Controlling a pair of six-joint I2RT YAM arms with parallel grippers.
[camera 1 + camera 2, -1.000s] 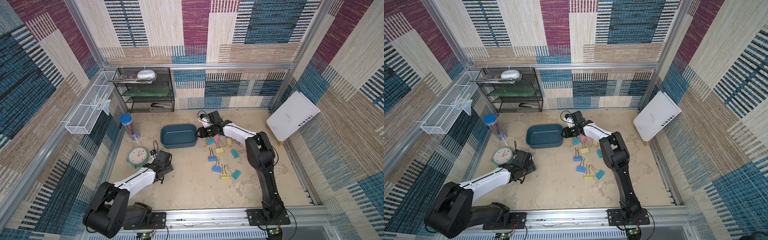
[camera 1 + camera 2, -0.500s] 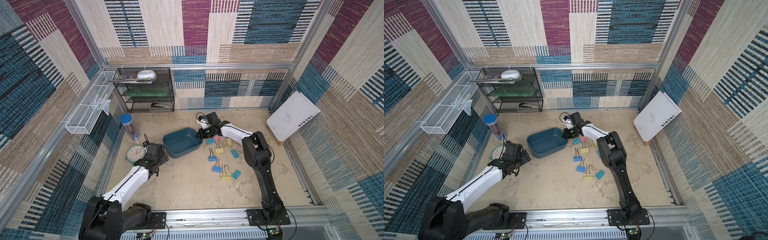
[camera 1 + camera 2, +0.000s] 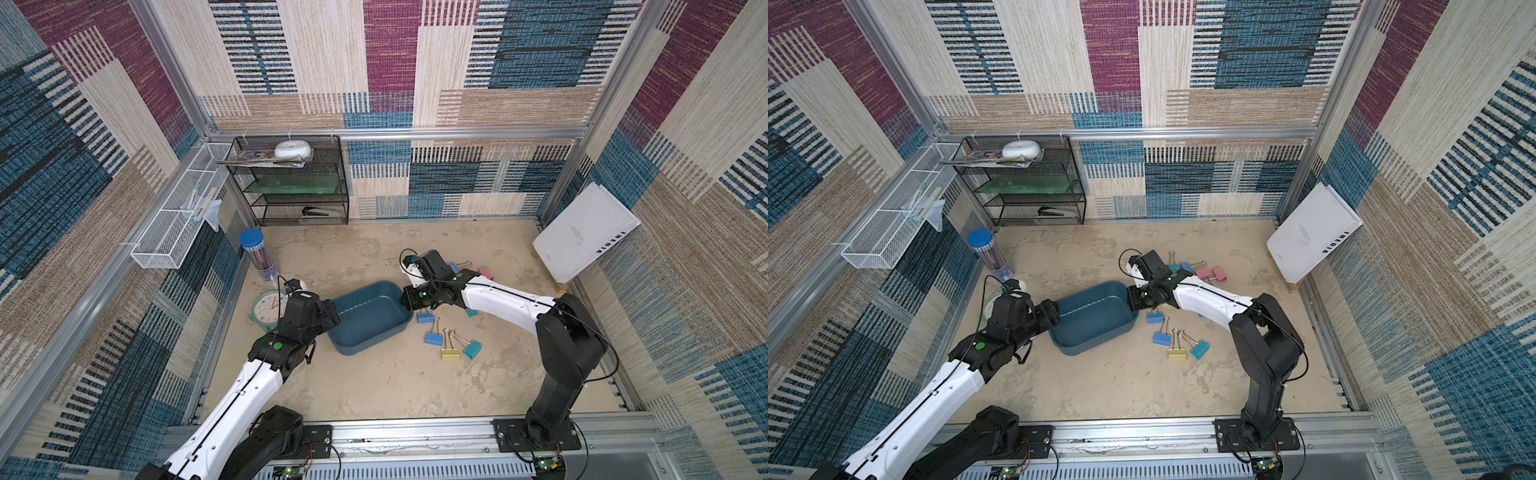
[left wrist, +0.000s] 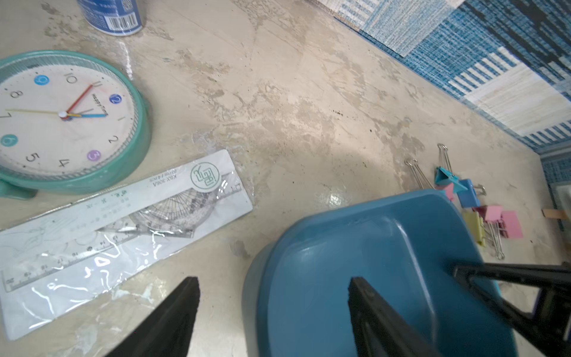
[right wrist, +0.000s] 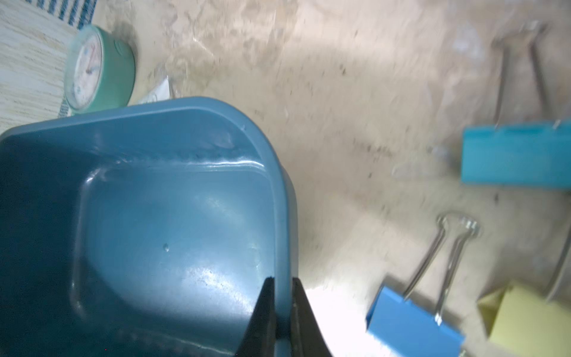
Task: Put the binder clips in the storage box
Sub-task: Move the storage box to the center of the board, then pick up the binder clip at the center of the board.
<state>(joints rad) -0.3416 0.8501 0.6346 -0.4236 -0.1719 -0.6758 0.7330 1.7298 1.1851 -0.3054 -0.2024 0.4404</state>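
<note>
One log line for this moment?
right hand: shut on box rim | left hand: open, astride opposite rim | box: empty | clips: loose on table

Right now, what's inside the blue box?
Nothing I can see: the box floor is bare, and the clips lie outside. The left gripper hides one corner.

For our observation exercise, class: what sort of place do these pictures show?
Likely a robot test cell staged as a desk: robot arms bolted to a rail, carpeted walls, stationery like binder clips, a clock and a mesh rack.
</note>
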